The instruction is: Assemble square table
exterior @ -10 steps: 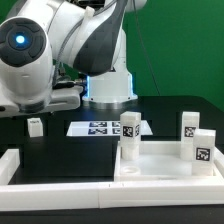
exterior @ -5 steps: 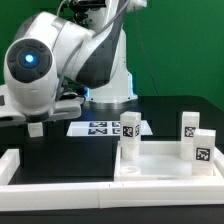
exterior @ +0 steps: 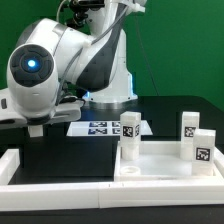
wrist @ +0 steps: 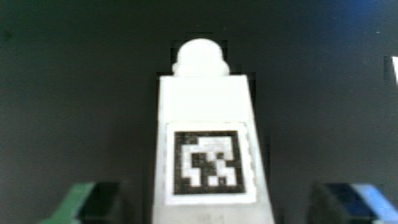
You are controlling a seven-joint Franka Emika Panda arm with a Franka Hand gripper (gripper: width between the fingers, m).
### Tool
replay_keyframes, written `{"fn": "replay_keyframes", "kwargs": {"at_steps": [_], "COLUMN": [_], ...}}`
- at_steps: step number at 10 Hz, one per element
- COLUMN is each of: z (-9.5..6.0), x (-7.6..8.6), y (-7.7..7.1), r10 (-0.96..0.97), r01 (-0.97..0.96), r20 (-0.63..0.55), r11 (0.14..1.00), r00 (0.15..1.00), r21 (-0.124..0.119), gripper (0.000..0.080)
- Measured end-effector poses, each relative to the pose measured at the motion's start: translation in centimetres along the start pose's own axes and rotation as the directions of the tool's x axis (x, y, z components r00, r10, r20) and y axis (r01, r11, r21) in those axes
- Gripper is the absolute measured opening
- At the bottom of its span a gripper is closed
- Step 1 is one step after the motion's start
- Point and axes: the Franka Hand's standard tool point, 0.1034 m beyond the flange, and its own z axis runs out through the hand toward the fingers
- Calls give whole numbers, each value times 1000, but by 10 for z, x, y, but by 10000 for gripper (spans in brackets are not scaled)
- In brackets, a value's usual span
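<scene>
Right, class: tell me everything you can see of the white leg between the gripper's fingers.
The leg is a short white post, plastic by its look, with flat sides and a rounded tip at one end. One face carries a black-and-white square tag. It lies between the fingers of the gripper, over the black table. The fingers do not touch it yet. In the exterior view the arm hides most of it.

Even, bright light is falling on the exterior view, a blue ring is glowing on the arm (exterior: 32, 66), while the wrist view is showing the leg post (wrist: 205, 130) blurred and soft.
</scene>
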Motion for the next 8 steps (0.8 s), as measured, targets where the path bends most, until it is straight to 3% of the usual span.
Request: {"fn": "replay_keyframes", "kwargs": {"at_steps": [1,8], "z": [0,1], "x": [0,-1], "y": [0,0], "r10": [0,-10], "r01": [0,10], "r20": [0,2], "r11": [1000,1000], "r00": [1000,1000], "r21": [0,0], "gripper": [288,288]}}
